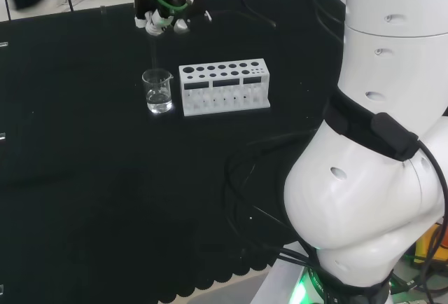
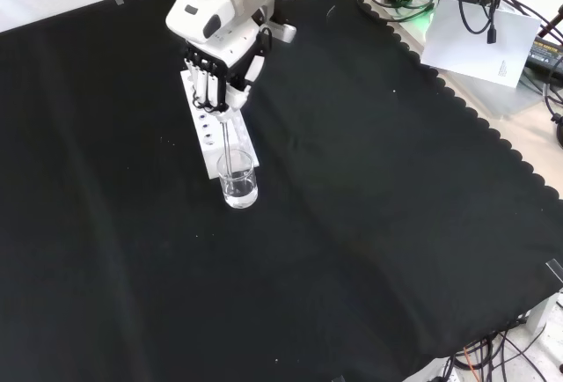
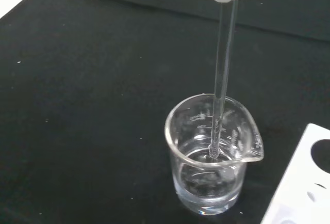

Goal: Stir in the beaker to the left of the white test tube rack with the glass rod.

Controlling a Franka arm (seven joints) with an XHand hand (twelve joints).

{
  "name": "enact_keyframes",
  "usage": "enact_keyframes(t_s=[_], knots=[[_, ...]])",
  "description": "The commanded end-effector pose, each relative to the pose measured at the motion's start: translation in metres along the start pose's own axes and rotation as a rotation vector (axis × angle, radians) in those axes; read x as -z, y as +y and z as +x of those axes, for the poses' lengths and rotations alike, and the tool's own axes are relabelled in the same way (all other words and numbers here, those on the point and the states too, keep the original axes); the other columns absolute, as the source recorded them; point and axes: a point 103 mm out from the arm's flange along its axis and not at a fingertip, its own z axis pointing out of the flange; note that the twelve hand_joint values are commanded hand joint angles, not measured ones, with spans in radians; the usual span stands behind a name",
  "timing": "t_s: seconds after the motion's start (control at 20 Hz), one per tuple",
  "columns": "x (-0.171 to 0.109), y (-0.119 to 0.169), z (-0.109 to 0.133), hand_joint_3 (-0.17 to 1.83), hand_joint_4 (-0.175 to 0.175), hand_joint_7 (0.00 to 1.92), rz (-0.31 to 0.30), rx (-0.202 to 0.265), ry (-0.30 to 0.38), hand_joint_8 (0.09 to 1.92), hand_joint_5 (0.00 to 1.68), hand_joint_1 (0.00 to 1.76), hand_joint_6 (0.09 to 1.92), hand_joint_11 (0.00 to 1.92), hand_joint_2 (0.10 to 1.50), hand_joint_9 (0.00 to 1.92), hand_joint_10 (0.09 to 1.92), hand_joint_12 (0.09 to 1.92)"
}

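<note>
Curled round the top of the glass rod, my hand hangs above the beaker and pinches the rod so that it drops nearly straight down.

Going left to right in the head view: the beaker stands on the black table, and just beside it on its right is the white test tube rack, close but not touching. The wrist view shows the rod's lower end just at the surface of the clear liquid, near the middle and not at the far wall.

To stir well, I judge I should go a little deeper first, stopping short of the glass bottom. Then I would trace small slow circles from the wrist, keeping the rod upright and off the walls. The beaker is light and stands free, so a knock on its rim could slide it or tip it against the rack. Wide or fast sweeps would also risk slopping liquid over the spout.
</note>
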Motion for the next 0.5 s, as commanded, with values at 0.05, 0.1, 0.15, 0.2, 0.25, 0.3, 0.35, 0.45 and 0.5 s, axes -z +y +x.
enact_keyframes(t_s=[0.05,0.1,0.15,0.2,0.25,0.3,0.35,0.45,0.5], knots=[[0.001,-0.008,-0.016,0.00,-0.175,1.06,-0.001,-0.028,0.006,0.92,1.16,1.41,0.37,1.57,1.03,1.21,0.96,0.50],[0.002,-0.011,-0.017,0.00,-0.175,1.06,-0.001,-0.032,0.004,0.92,1.16,1.41,0.37,1.57,1.03,1.21,0.96,0.50],[0.002,-0.014,-0.018,0.00,-0.175,1.06,-0.001,-0.034,0.001,0.92,1.16,1.41,0.37,1.57,1.03,1.21,0.96,0.50],[0.002,-0.016,-0.017,0.00,-0.175,1.06,0.000,-0.036,0.002,0.91,1.16,1.41,0.37,1.57,1.03,1.21,0.96,0.50],[0.002,-0.018,-0.016,0.00,-0.175,1.06,0.000,-0.036,0.001,0.91,1.16,1.41,0.37,1.57,1.03,1.21,0.96,0.50],[0.002,-0.020,-0.014,0.00,-0.175,1.06,0.001,-0.034,0.001,0.91,1.16,1.41,0.37,1.57,1.03,1.21,0.96,0.50],[0.002,-0.021,-0.010,0.00,-0.175,1.06,0.003,-0.030,0.005,0.91,1.16,1.41,0.37,1.57,1.03,1.21,0.96,0.50],[0.003,-0.024,0.002,0.00,-0.175,1.06,0.005,-0.010,0.008,0.91,1.16,1.41,0.37,1.57,1.03,1.21,0.96,0.50],[0.003,-0.024,0.007,0.00,-0.175,1.06,0.005,-0.003,0.007,0.91,1.16,1.41,0.37,1.57,1.03,1.21,0.96,0.50]])
